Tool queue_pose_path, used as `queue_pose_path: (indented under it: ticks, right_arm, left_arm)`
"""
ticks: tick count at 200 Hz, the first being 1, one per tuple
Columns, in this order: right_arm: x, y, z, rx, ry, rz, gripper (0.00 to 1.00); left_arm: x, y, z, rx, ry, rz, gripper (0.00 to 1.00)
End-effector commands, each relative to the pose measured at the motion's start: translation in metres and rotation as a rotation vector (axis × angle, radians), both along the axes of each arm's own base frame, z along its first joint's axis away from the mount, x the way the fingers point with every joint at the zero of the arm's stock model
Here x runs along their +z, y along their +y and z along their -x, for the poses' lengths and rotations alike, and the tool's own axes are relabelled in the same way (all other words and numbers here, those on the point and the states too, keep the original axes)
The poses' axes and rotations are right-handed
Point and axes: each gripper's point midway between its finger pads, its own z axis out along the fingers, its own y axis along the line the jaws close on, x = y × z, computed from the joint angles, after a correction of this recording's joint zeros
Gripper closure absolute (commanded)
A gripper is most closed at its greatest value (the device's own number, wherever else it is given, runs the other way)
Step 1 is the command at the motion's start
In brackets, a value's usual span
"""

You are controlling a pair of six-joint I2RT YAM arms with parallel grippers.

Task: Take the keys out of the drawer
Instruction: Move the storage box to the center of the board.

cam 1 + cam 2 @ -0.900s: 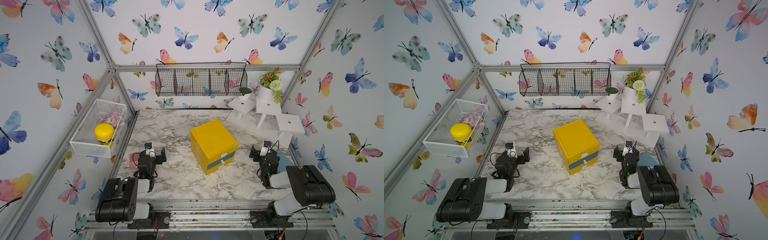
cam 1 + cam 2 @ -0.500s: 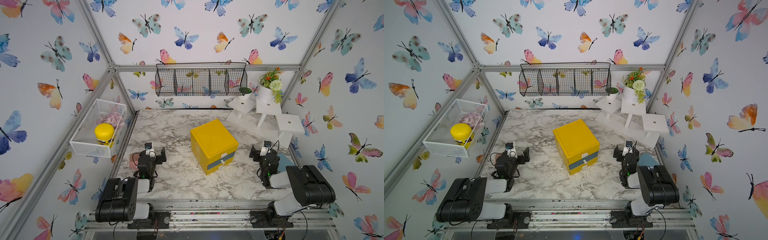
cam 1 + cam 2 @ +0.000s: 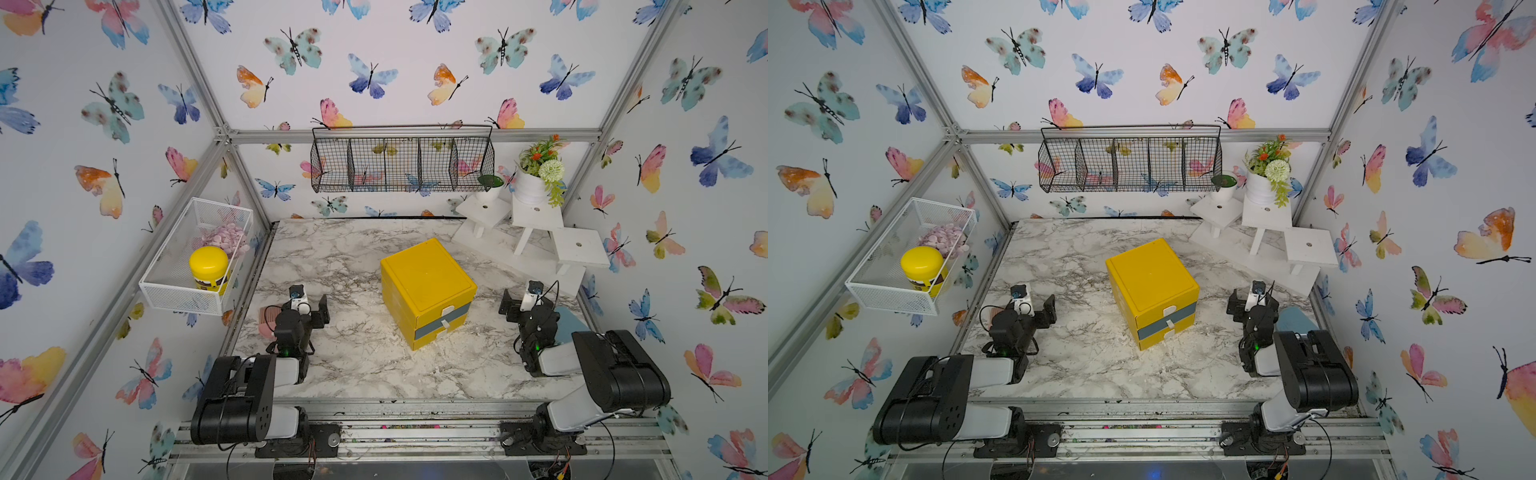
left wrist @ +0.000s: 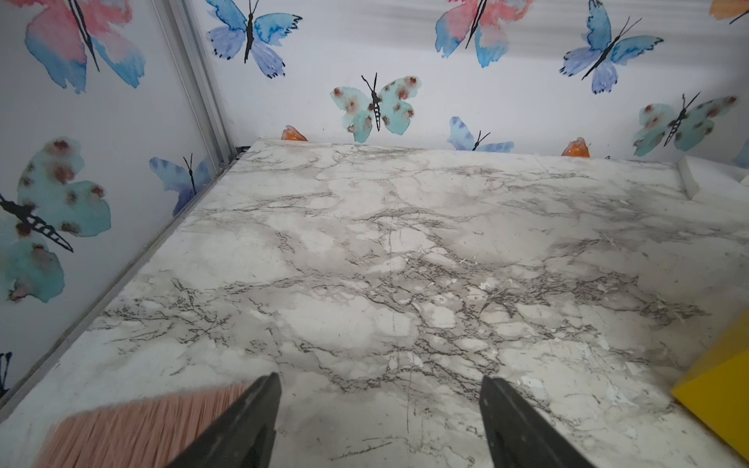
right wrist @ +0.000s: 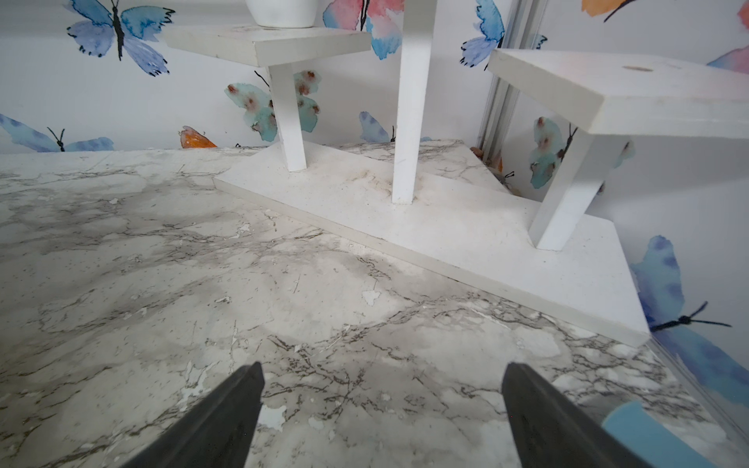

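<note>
A yellow cabinet (image 3: 428,291) (image 3: 1152,286) stands mid-table. Its drawer fronts face the front edge and are all pushed in; one is grey-blue (image 3: 442,326). The keys are hidden. My left gripper (image 3: 308,307) (image 3: 1036,309) hovers above the table to the cabinet's left, open and empty, with only marble between its fingers in the left wrist view (image 4: 379,405). A corner of the cabinet (image 4: 717,389) shows there. My right gripper (image 3: 523,305) (image 3: 1252,307) sits to the cabinet's right, open and empty (image 5: 383,397).
A pink brush (image 3: 268,320) (image 4: 142,425) lies beside the left gripper. A blue object (image 3: 569,328) (image 5: 632,421) lies by the right arm. A white stepped stand (image 3: 536,241) (image 5: 446,227) with a plant pot fills the back right corner. Wire baskets (image 3: 401,164) (image 3: 195,257) hang on the walls.
</note>
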Motion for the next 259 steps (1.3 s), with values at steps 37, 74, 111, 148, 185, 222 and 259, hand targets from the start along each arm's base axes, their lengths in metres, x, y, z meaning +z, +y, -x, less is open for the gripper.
queue_pose_path:
  ticks: [37,74,111,148,185,222,259]
  right_arm:
    - [0.050,-0.021,-0.010,-0.133,0.027,-0.016,0.01]
    - [0.100,0.009,-0.025,0.013,0.080,-0.117,0.02]
    - [0.137,0.052,-0.020,0.203,0.252,-0.300,0.09]
    - [0.155,0.095,0.007,0.379,0.469,-0.496,0.13]
    - [0.170,0.128,0.033,0.527,0.626,-0.671,0.16]
    - [0.174,0.138,0.043,0.547,0.714,-0.750,0.16]
    - [0.156,0.143,0.045,0.542,0.799,-0.787,0.16]
  left_arm:
    - [0.065,0.002,-0.036,0.047,0.173,0.110,0.21]
    - [0.099,-0.034,-0.010,-0.049,0.142,0.179,0.23]
    - [0.127,-0.091,0.035,-0.253,0.165,0.237,0.25]
    - [0.133,-0.148,0.087,-0.485,0.325,0.336,0.25]
    - [0.136,-0.182,0.125,-0.641,0.456,0.441,0.25]
    - [0.146,-0.199,0.127,-0.718,0.496,0.488,0.20]
    - [0.143,-0.219,0.111,-0.733,0.611,0.584,0.19]
